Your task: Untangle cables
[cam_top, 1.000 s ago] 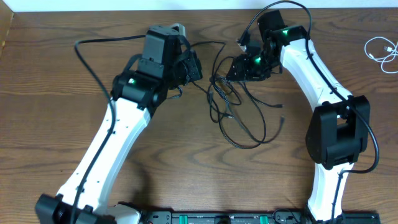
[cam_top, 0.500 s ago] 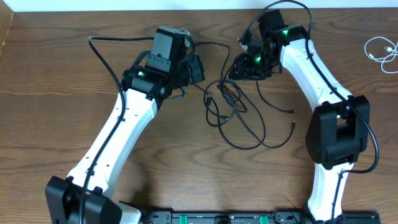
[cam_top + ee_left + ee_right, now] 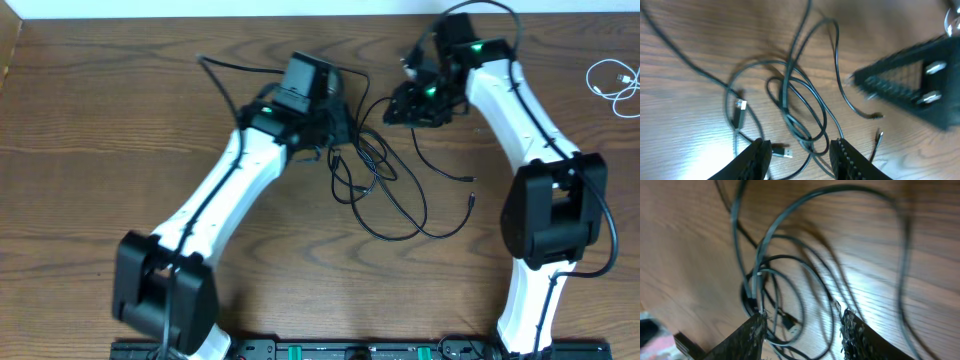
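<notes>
The black cables [image 3: 372, 178] lie in a loose tangle of loops on the wooden table, between the two arms. My left gripper [image 3: 338, 126] hangs over the tangle's upper left. In the left wrist view it [image 3: 802, 159] is open, with looped strands [image 3: 799, 116] and a small plug [image 3: 782, 150] below the gap. My right gripper [image 3: 397, 108] is at the tangle's upper right. Its jaws [image 3: 802, 336] are apart over several loops [image 3: 785, 287], and one strand runs down against the left fingertip [image 3: 759, 321]. A white cable [image 3: 612, 83] lies coiled at the far right edge.
Two loose cable ends [image 3: 470, 200] trail out to the right of the tangle. The right gripper's dark body [image 3: 912, 80] shows close by in the left wrist view. The table's far edge [image 3: 200, 18] runs well behind both grippers.
My left arm has swung right toward the tangle and its gripper has gone from shut to open. The right gripper has shifted slightly right. The loops have spread and the loose ends moved right.
</notes>
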